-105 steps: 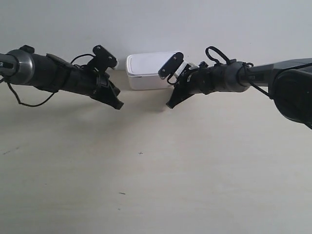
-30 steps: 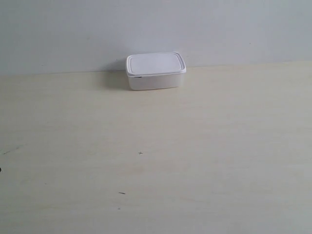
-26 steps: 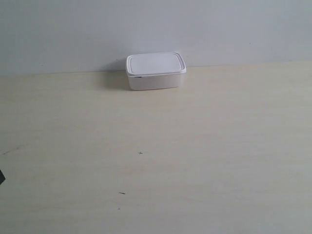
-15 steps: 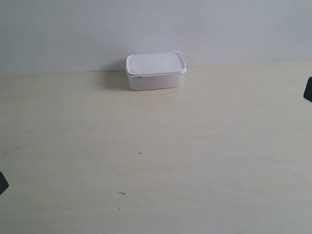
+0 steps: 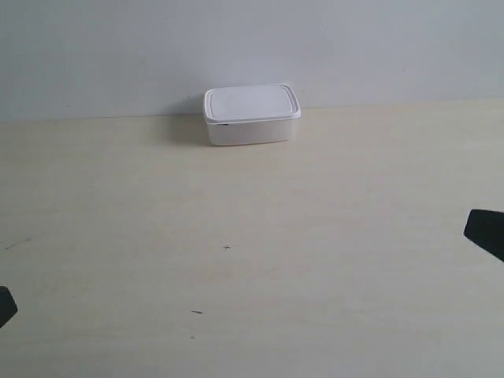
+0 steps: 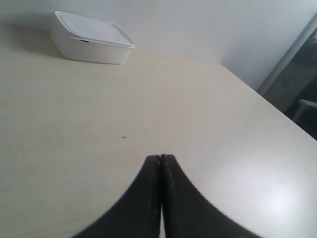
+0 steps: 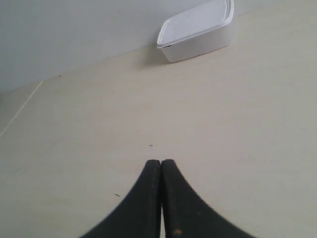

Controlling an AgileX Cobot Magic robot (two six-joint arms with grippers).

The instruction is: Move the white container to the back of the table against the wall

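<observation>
The white container (image 5: 252, 115), only one, is well apart from the two tools. The left tool (image 6: 161, 157) has its jaws pressed together on nothing, and the right tool (image 7: 161, 161) also. The one container stands on the surface (image 5: 315, 236) at the back, just beside the wall (image 5: 354, 47).

Exterior view: dark shape (image 5: 487, 233) clipped by the picture's right side, and a smaller dark bit (image 5: 5, 304) clipped at its lower left, both over the table (image 5: 315, 276). The first is the right arm, the other the left. Left gripper (image 6: 161, 157), right gripper (image 7: 161, 161): only the pressed-together tips show, bodies cut off. White container (image 5: 250, 116) sits at the table's back edge with its rear hidden, so wall (image 5: 354, 47) contact is unclear. Table marks (image 5: 227, 247) too small to read. Dark blur (image 6: 297, 94) past the table's side edge.
</observation>
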